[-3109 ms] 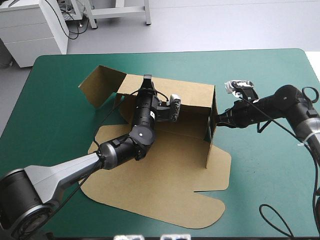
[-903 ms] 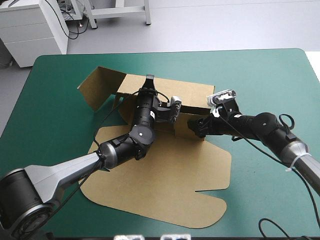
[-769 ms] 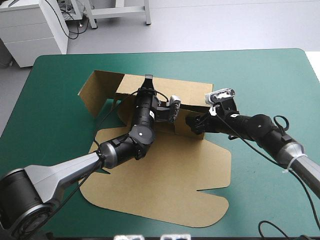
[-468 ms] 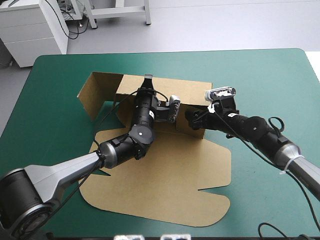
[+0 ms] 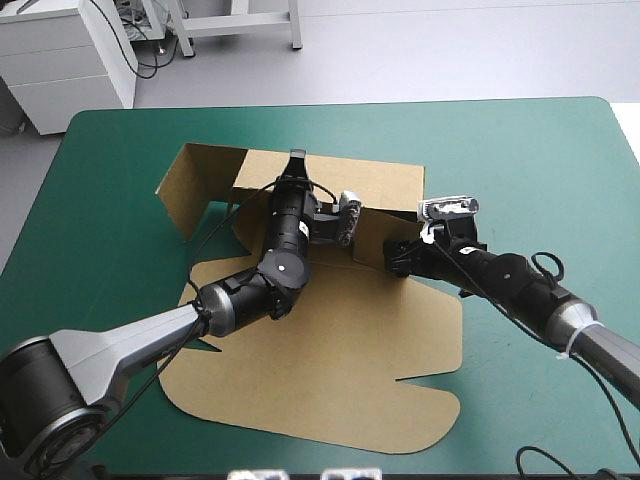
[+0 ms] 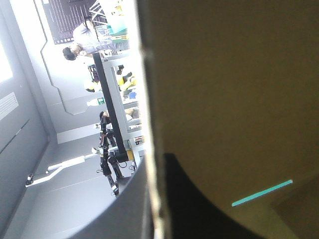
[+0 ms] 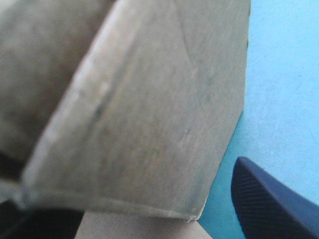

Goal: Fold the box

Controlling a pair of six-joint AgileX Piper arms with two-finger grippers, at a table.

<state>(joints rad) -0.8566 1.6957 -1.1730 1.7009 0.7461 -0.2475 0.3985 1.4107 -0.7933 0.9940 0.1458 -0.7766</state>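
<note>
Fold in progress. The box [image 5: 330,340] lay near the middle of the table [image 5: 520,150], its base flat and its rear wall [image 5: 375,180] raised. The left gripper [image 5: 296,160] was clenched over the top edge of that wall. The right gripper [image 5: 393,258] stood with its fingers [image 7: 269,199] spread at the side flap [image 5: 372,238], touching it but not pinching it.

Likely risks: the unclamped flap could spring back outward if the right gripper withdrew. The rear wall could also buckle or slip from the left gripper's pinch under a sideways push.

Compared with the earliest frame, the flap had been swung from upright at the box's right end to lie inward against the rear wall. The right gripper had followed it in, then drawn back slightly.
</note>
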